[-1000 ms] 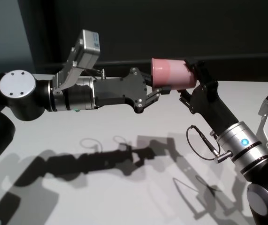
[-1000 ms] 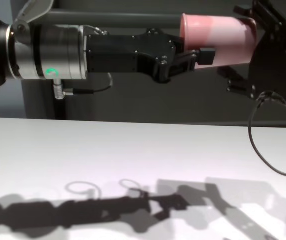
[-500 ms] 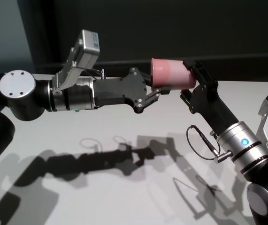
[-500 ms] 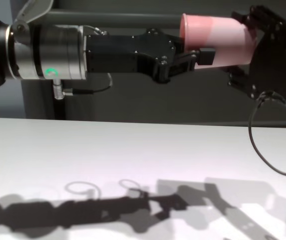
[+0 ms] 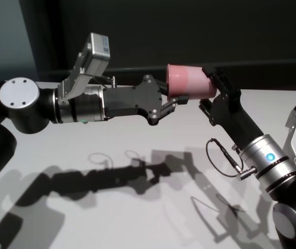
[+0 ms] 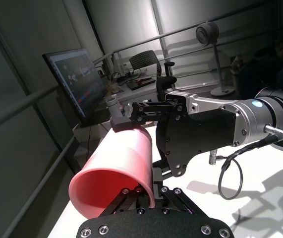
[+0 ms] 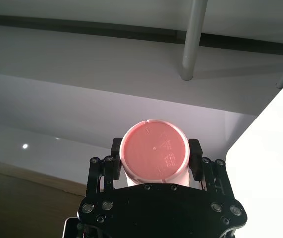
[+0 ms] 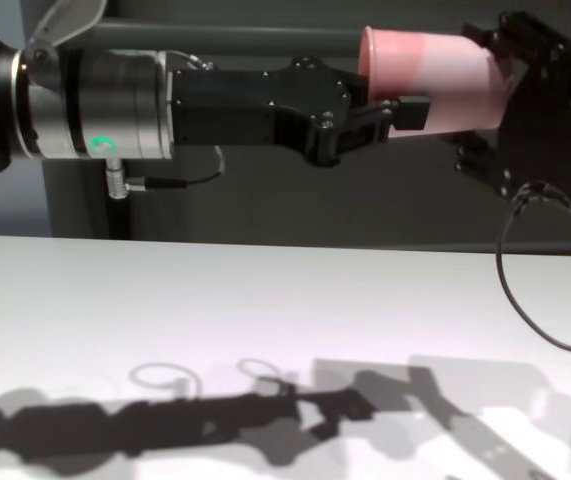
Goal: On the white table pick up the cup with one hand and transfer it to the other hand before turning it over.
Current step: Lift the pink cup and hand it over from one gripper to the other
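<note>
The pink cup (image 5: 186, 80) lies on its side in the air above the white table (image 5: 111, 129). My left gripper (image 5: 172, 101), with the green-lit wrist, is shut on the cup's rim; the left wrist view shows the open mouth (image 6: 112, 186) facing it. My right gripper (image 5: 208, 89), with the looping black cable (image 5: 221, 158), comes from the right. Its fingers (image 7: 115, 149) press against both sides of the cup's base (image 7: 153, 153). In the chest view the cup (image 8: 430, 78) spans between the left gripper (image 8: 395, 110) and the right gripper (image 8: 477, 95).
Both arms hang well above the table (image 8: 265, 300), and their shadows fall on it. A dark wall with a rail runs behind.
My right gripper has closed on the cup's base and its fingers now sit against it. The left gripper and the cup have stayed still.
</note>
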Robot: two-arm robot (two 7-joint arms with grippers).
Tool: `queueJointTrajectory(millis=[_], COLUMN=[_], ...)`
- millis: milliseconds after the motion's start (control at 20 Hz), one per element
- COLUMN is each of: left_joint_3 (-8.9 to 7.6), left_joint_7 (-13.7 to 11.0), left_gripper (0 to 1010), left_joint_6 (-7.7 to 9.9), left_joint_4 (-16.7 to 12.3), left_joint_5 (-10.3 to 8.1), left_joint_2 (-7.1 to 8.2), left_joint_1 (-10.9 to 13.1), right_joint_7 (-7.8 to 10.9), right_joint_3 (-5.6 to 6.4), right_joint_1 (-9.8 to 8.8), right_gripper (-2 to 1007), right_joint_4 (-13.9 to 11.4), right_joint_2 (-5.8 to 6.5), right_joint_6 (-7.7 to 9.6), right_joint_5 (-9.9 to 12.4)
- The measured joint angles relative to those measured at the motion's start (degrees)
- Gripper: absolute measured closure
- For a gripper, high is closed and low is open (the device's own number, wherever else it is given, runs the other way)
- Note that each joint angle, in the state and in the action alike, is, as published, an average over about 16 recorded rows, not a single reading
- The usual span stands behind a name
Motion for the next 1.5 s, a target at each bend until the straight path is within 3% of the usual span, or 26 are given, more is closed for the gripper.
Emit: queueJointTrajectory(millis=[350, 600, 1500], left_joint_3=[0.00, 0.00, 0.00], left_joint_7=[0.00, 0.00, 0.00], left_gripper=[919, 821, 191], left_joint_6=[0.00, 0.00, 0.00], left_joint_4=[0.00, 0.00, 0.00], left_joint_5=[0.00, -0.01, -0.01], left_joint_2=[0.00, 0.00, -0.01], left_joint_1=[0.00, 0.00, 0.00], right_joint_7=[0.01, 0.01, 0.00], right_joint_3=[0.01, 0.01, 0.01], right_joint_1=[0.00, 0.00, 0.00], right_gripper=[236, 236, 236], right_joint_4=[0.00, 0.00, 0.01], right_joint_2=[-0.03, -0.04, -0.04], right_joint_6=[0.02, 0.04, 0.05], right_joint_5=[-0.03, -0.05, -0.08])
